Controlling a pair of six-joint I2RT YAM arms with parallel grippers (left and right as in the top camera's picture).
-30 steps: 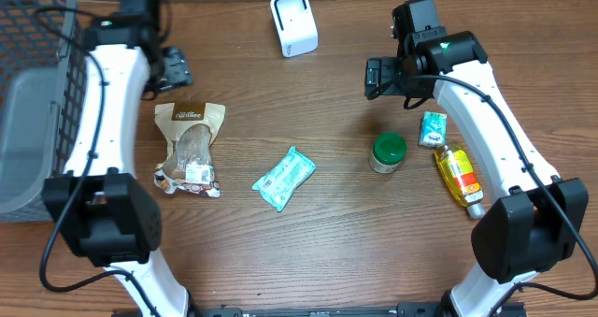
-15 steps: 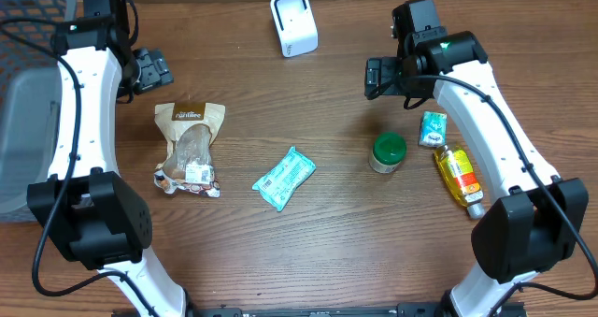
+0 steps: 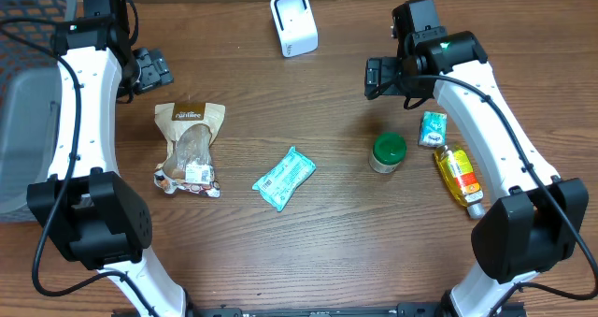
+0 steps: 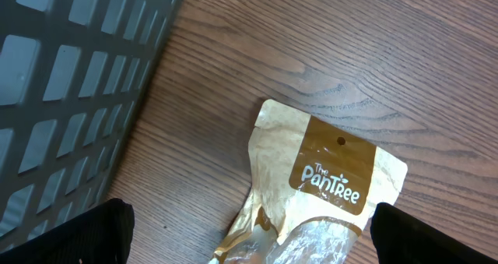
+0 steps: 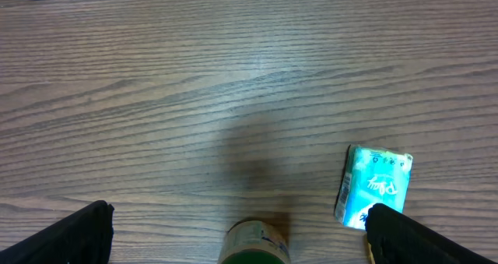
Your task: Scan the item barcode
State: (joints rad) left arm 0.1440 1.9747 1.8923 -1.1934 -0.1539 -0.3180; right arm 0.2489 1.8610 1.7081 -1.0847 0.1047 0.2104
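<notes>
A white barcode scanner stands at the back middle of the table. A brown and gold snack pouch lies flat at the left, its barcode label at the near end. My left gripper hovers open just behind the pouch's top edge, holding nothing. A teal packet lies in the middle. My right gripper is open and empty above the table, behind a green-lidded jar and a small teal pack.
A grey mesh basket fills the far left, close beside the left gripper. A yellow bottle lies at the right, next to the small teal pack.
The left arm swung left toward the basket, off the pouch, its jaws spreading wider, and has since held still. The right arm has not moved.
</notes>
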